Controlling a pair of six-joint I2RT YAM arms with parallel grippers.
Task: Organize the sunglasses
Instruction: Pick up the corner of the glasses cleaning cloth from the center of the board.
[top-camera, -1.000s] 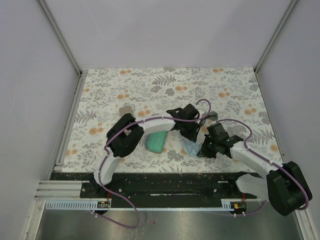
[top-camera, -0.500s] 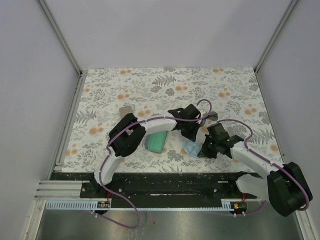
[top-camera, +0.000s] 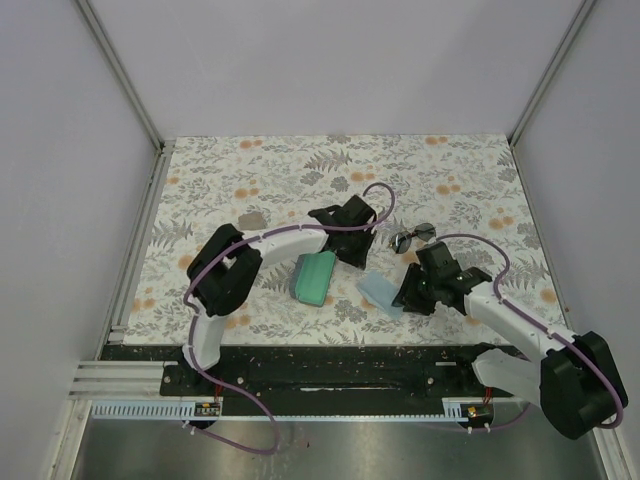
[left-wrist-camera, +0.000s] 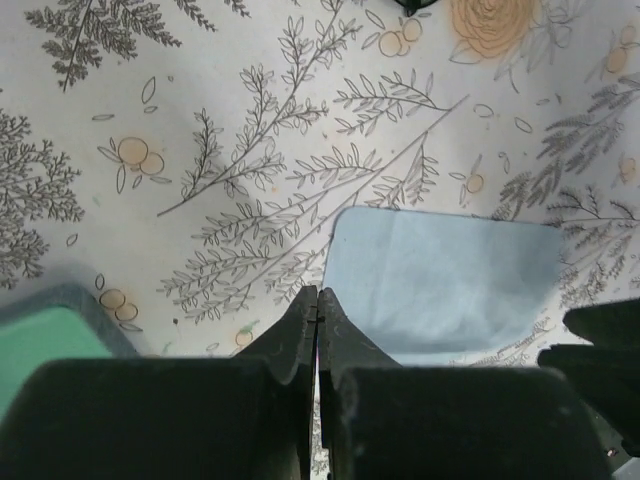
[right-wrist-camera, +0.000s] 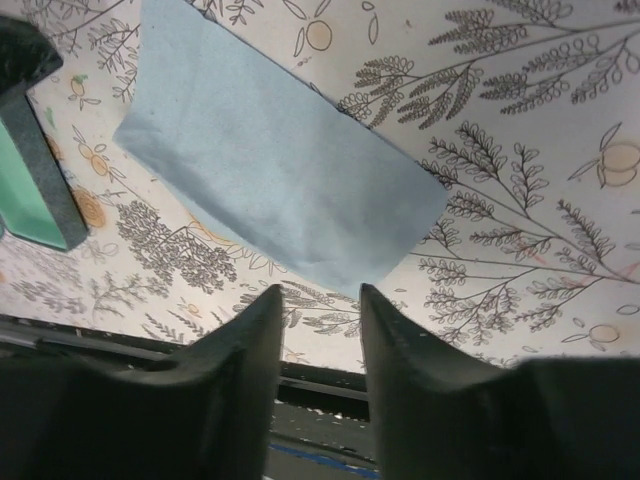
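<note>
— How far along?
— Barely started: the wire-frame sunglasses (top-camera: 412, 238) lie loose on the worktop (top-camera: 460, 170) beyond my right pincer (right-wrist-camera: 318, 293), which is spread and empty. My left pincer (left-wrist-camera: 317, 292) is clenched on nothing.
— Anything stowed?
— Not that I can see.

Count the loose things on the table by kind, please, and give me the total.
Sunglasses: 1
Hard cases: 2, the green case and the tan case
Cloth pouch: 1
Total: 4
</note>
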